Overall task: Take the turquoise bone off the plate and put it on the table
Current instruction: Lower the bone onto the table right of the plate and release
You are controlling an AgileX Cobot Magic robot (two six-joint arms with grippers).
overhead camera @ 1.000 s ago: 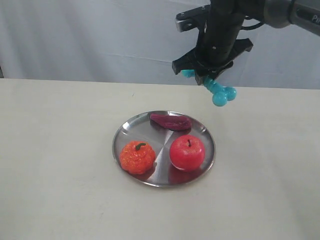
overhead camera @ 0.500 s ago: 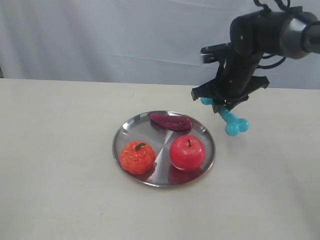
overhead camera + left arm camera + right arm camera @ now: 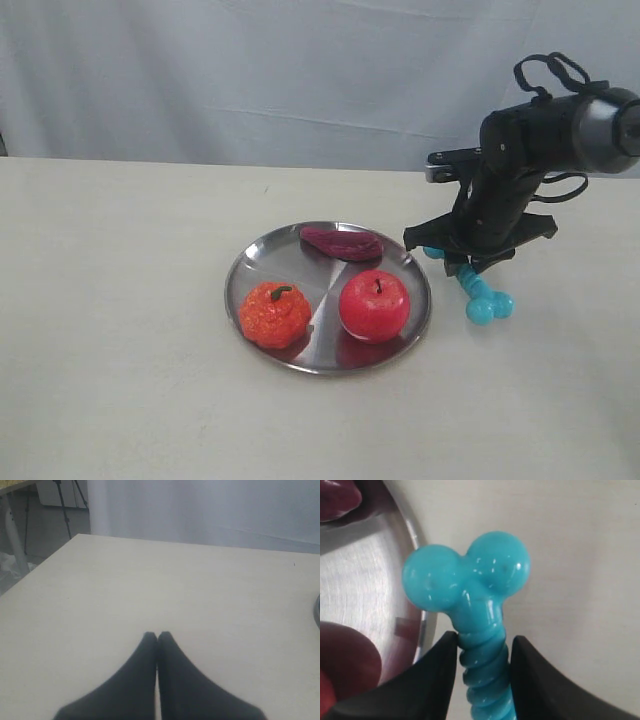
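Note:
My right gripper [image 3: 466,266] is shut on the ribbed shaft of the turquoise bone [image 3: 480,296], which hangs tilted just right of the silver plate [image 3: 255,262], low over the cream table [image 3: 120,300]. In the right wrist view the bone [image 3: 470,580] sits between the two black fingers [image 3: 435,670], its knobbed end over the table beside the plate's rim [image 3: 415,535]; whether it touches the table is unclear. My left gripper [image 3: 157,636] is shut on nothing above bare tabletop, out of the exterior view.
On the plate rest a red apple [image 3: 374,304], an orange pumpkin-like toy [image 3: 274,314] and a dark purple rounded, elongated piece [image 3: 342,243]. A white curtain hangs behind the table. The table's left edge [image 3: 35,570] shows in the left wrist view.
My right gripper has carried the bone down and to the right, from high above the plate's far rim to low beside its right edge. The left gripper's motion is not shown.

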